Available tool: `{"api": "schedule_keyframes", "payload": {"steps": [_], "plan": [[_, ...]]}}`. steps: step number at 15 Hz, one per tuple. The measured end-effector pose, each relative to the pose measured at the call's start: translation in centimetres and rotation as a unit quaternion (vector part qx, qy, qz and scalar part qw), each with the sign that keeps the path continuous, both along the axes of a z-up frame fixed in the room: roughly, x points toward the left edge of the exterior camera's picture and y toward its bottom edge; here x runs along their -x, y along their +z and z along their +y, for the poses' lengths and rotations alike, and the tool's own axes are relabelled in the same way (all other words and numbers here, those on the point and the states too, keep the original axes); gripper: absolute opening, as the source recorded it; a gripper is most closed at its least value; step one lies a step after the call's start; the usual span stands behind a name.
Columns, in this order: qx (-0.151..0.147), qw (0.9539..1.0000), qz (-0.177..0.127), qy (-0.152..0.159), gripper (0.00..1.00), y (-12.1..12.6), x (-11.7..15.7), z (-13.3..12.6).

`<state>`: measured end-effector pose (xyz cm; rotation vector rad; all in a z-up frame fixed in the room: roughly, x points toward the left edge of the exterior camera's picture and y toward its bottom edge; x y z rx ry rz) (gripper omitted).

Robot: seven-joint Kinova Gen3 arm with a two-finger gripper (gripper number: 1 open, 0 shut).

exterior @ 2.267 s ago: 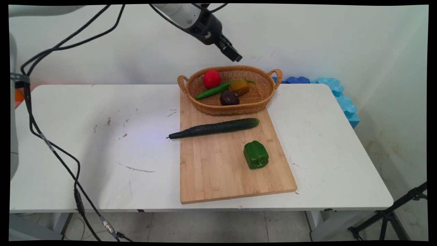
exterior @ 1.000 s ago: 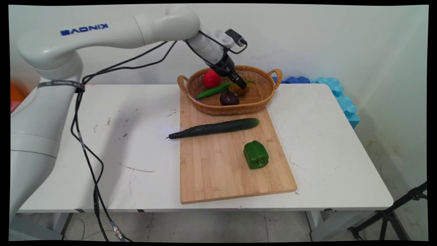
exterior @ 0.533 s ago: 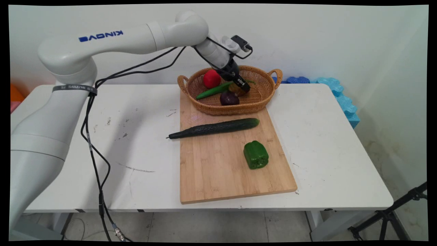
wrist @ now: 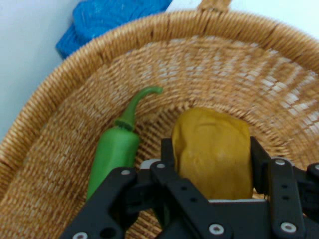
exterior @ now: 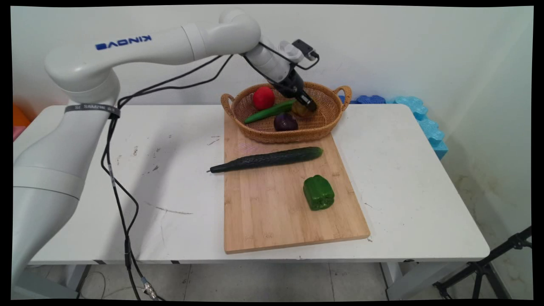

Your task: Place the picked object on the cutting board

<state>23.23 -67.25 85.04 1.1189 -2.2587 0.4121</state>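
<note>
My gripper (exterior: 309, 105) reaches into the wicker basket (exterior: 280, 137) and is shut on a yellow pepper (exterior: 301, 112). In the hand view the yellow pepper (wrist: 212, 149) sits between the two black fingers (wrist: 167, 155), which press on its left and right sides, with the gripper (wrist: 212, 162) low over the basket's (wrist: 60, 99) woven floor. A long green chili (wrist: 114, 154) lies just to the left of it. In the main view the chili (exterior: 268, 111), a red tomato (exterior: 263, 97) and a dark purple vegetable (exterior: 285, 122) lie in the same basket.
The basket stands on the far end of a wooden cutting board (exterior: 272, 216). A dark cucumber (exterior: 267, 159) lies across the board and a green bell pepper (exterior: 318, 192) sits nearer the front. Blue foam (exterior: 425, 123) lies at the table's far right edge.
The gripper came down from above the basket onto the yellow pepper. Over the last half second it shifted slightly right and up, and the pepper moved with it.
</note>
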Motion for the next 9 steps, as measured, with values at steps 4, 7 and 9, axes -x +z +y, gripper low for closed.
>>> {"api": "schedule_keyframes", "payload": {"steps": [4, 7, 9], "plan": [[0.020, 0.9994, 0.012, -0.025, 0.00, 5.0, -1.0, 3.3], [0.030, 0.9978, 0.016, -0.057, 0.00, 8.8, -2.6, 6.8], [0.033, 0.9961, 0.016, -0.081, 0.00, 10.8, -4.1, 9.4]]}}
